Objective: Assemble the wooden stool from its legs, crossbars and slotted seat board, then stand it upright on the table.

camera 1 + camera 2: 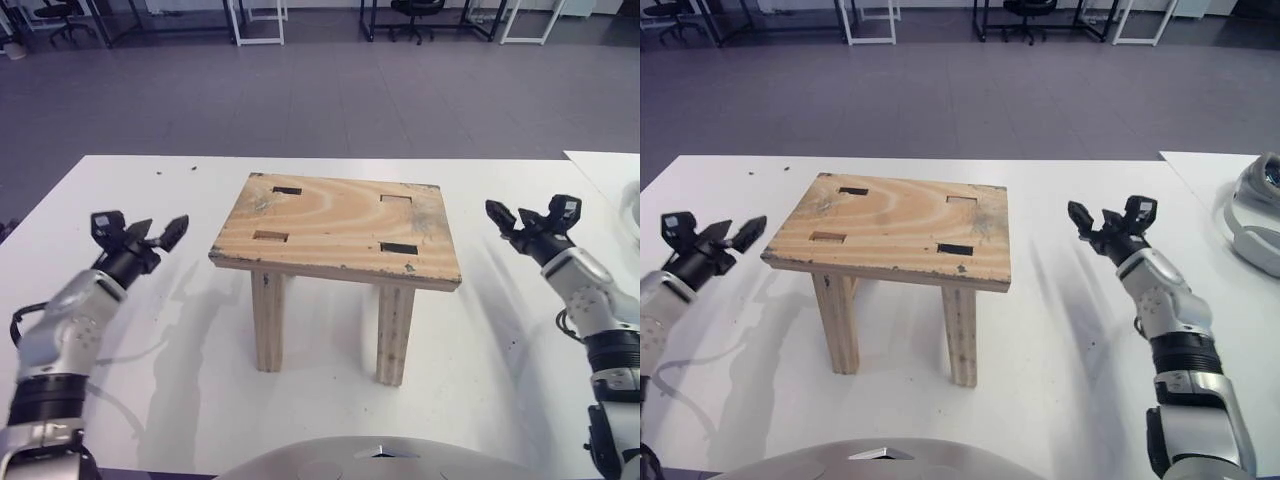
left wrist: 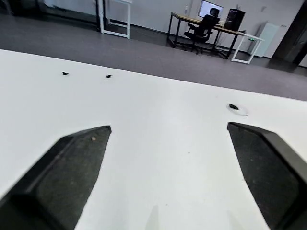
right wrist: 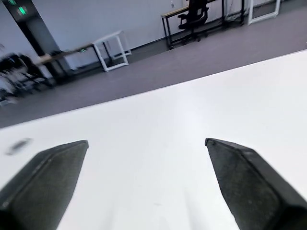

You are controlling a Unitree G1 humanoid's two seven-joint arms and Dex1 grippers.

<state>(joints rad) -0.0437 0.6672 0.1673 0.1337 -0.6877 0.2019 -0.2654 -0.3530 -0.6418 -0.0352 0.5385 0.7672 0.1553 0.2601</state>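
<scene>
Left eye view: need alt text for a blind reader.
An assembled wooden stool stands upright in the middle of the white table, four slots in its top. The left gripper and right gripper hover open on either side, touching nothing.

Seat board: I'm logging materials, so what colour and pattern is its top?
The seat board is pale tan wood with curved grain; clearest in the left eye view.
</scene>
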